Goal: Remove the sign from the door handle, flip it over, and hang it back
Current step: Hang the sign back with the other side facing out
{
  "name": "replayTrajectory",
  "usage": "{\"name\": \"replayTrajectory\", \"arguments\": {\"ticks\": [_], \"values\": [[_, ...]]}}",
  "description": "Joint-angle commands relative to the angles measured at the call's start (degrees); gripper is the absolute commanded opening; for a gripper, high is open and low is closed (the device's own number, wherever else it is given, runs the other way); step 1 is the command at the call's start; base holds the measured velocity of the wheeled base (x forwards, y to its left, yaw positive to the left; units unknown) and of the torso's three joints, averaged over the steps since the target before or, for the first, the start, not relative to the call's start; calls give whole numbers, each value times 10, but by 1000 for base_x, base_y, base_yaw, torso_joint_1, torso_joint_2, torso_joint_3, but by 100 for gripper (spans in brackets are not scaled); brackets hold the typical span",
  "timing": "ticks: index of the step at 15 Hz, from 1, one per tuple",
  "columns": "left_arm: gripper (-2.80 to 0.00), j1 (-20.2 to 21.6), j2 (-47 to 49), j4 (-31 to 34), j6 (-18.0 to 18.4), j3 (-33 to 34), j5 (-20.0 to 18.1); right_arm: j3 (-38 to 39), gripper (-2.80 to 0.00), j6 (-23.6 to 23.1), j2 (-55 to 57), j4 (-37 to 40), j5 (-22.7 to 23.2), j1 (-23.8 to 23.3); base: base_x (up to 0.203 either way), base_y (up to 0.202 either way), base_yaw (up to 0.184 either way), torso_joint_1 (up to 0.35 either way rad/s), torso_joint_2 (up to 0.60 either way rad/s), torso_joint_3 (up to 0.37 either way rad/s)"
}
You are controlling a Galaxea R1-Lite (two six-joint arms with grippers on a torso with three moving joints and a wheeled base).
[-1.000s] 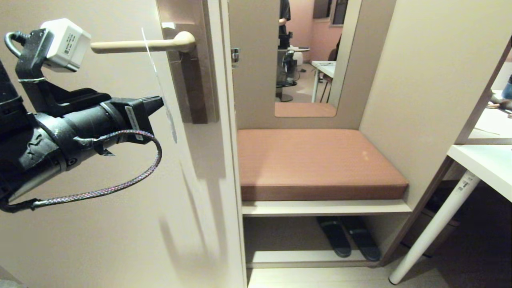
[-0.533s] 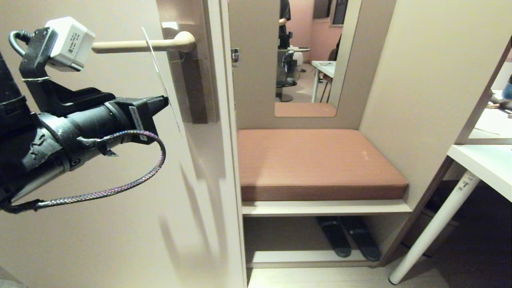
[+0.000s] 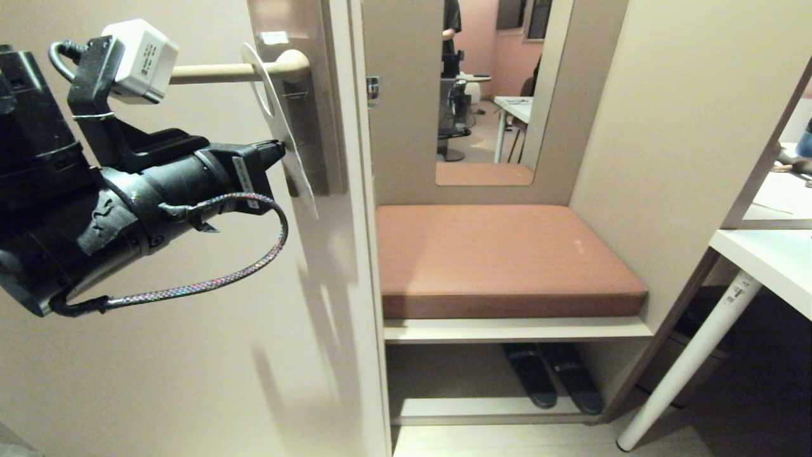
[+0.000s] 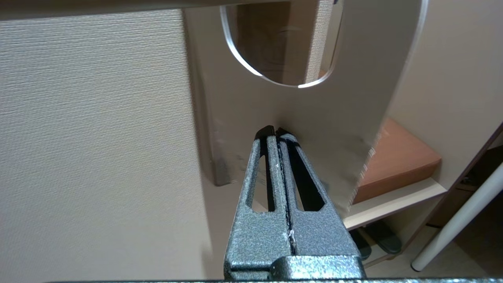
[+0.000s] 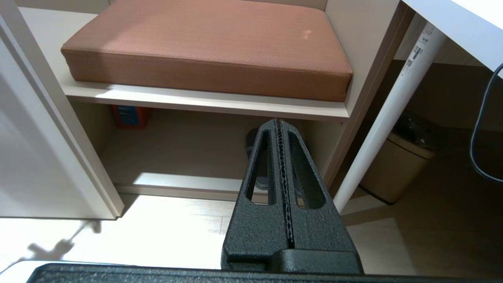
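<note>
One end effector is at work: the left end effector (image 3: pixel 279 152) reaches in level from the left of the head view, its fingers pressed together, with their tips against the near face of the sign (image 3: pixel 279 120) about midway down the card. In the left wrist view the closed fingertips (image 4: pixel 275 131) touch the sign (image 4: pixel 326 114) just below its oval hole, and no part of the card shows between the fingers, so this reads as a push against it and not a pinch. The sign hangs on the door handle (image 3: pixel 216 72), the lever passing through the hole, close to the rounded elbow and just in front of the brown backplate (image 3: pixel 314 127); it is tilted, its lower end swung away from the end effector toward the door's edge. The face turned to the camera is pale, and no lettering can be made out on it; the other face is hidden. The free end of the handle is covered by the white camera block (image 3: pixel 141 60) on the wrist, and the sign's lower edge is blurred in the wrist view. Right of the door, a brown cushion (image 3: pixel 501 257) lies on a shelf with dark slippers (image 3: pixel 552 374) beneath it, and a white worktop (image 3: pixel 767 266) is cut off by the frame's right side. The right end effector (image 5: pixel 279 125) is outside the head view; its own camera shows it with fingers shut on nothing, pointing toward the shelf under the cushion.
</note>
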Motion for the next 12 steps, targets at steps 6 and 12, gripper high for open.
{"name": "replayTrajectory", "arguments": {"ticks": [6,12], "values": [[-280,-11,18,-2,0,-18,1,0,-280,0,1,0,0,0,0,0,0,0,0,0],[-280,-17,19,-1,1,-25,0,0,-280,0,1,0,0,0,0,0,0,0,0,0]]}}
